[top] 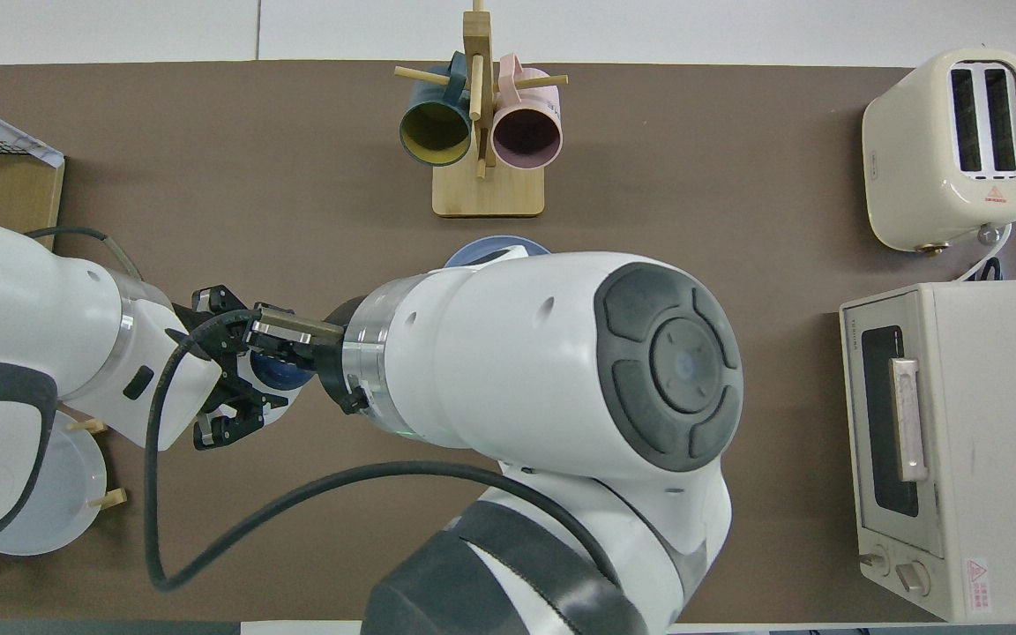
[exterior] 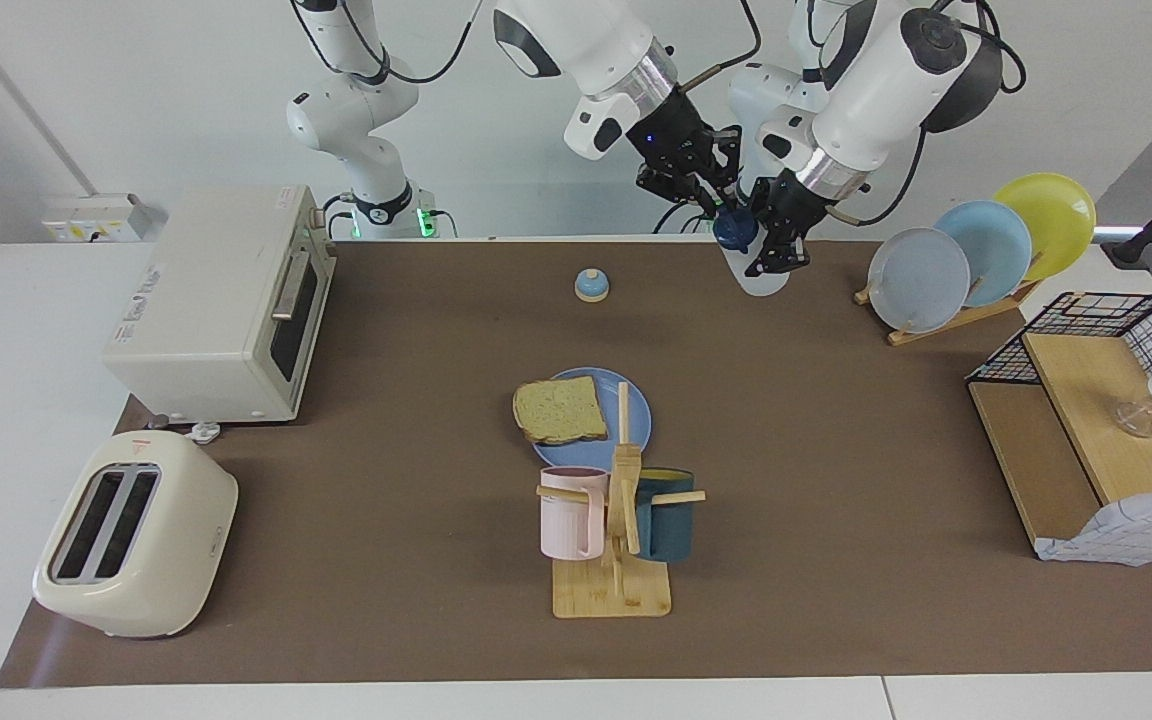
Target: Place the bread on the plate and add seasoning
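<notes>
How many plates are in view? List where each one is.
4. One blue plate lies flat under the bread, beside the mug stand. Three stand upright in the rack at the left arm's end: grey-blue, light blue, yellow. None seems hidden.

- Both arms are wearing glossy white shells with dark grey joint caps, one cap (top: pixel 671 353) showing a ring of raised segments
- Silver bands are ringing the wrists ahead of black two-finger grippers
- Black cables are looping loosely along the links
- A green light is glowing at the right arm's base (exterior: pixel 423 218)
</notes>
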